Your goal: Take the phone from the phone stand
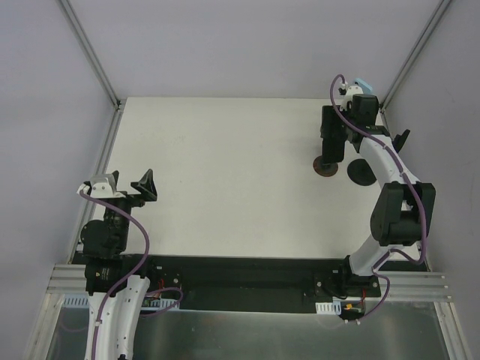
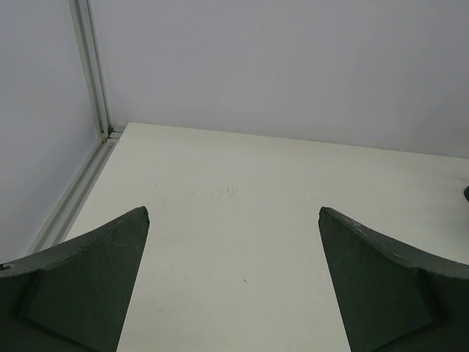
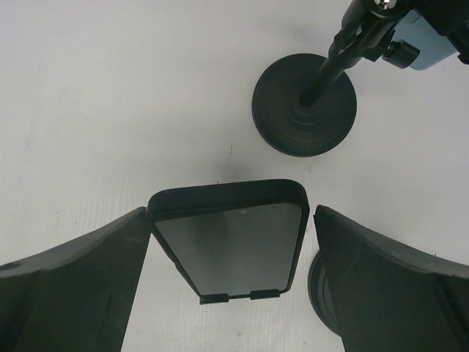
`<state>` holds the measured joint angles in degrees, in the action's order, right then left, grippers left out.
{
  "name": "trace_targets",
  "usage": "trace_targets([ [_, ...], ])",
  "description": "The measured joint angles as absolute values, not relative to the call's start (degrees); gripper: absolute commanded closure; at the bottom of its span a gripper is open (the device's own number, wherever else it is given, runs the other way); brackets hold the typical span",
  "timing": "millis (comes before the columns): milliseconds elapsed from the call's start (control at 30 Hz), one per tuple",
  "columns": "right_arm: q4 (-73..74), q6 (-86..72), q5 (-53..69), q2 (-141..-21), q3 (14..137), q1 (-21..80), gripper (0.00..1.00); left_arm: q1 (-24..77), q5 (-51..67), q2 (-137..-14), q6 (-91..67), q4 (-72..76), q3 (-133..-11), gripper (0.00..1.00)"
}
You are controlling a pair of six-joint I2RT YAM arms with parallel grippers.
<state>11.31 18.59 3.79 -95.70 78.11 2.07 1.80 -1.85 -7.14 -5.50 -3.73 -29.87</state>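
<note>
A phone [image 3: 231,242] in a black case, with a dark glossy screen, sits tilted in the stand's cradle, two small clips [image 3: 238,296] under its lower edge. The stand's round black base [image 3: 322,293] shows partly behind my right finger. My right gripper [image 3: 231,213] is open and straddles the phone. Its left finger [image 3: 110,264] is against the phone's edge, and its right finger [image 3: 366,264] is a slim gap away. In the top view this gripper [image 1: 332,146] hangs at the back right. My left gripper [image 2: 233,213] is open and empty, also in the top view [image 1: 129,186].
A second stand with a round black base [image 3: 304,103] and a thin pole stands just beyond the phone, a light blue object [image 3: 425,37] clamped at its top. Two round bases [image 1: 326,166] [image 1: 362,172] show under my right arm. Grey walls and metal frame posts [image 2: 91,73] ring the white table.
</note>
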Motion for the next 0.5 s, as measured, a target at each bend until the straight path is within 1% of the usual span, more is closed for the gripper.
trace_targets([
  [133, 9.72, 19.33, 3.7, -96.33, 78.08, 2.07, 0.04, 1.8, -1.67, -7.55, -5.5, -3.75, -29.87, 0.01],
  [233, 9.19, 19.86, 3.77, -96.84, 78.08, 2.07, 0.01, 1.8, -1.61, -7.84, -5.48, -3.75, -29.87, 0.01],
  [400, 8.78, 20.36, 4.16, -97.03, 77.54, 2.07, 0.14, 1.8, -1.52, -8.05, -5.32, -3.77, -29.87, 0.01],
  [433, 8.69, 20.43, 4.34, -97.03, 77.28, 2.07, 0.19, 1.8, -1.5, -8.21, -5.32, -3.77, -29.87, 0.01],
  [500, 8.56, 20.62, 4.6, -97.03, 76.82, 2.07, 0.25, 1.8, -1.48, -8.43, -5.32, -3.77, -29.87, 0.01],
])
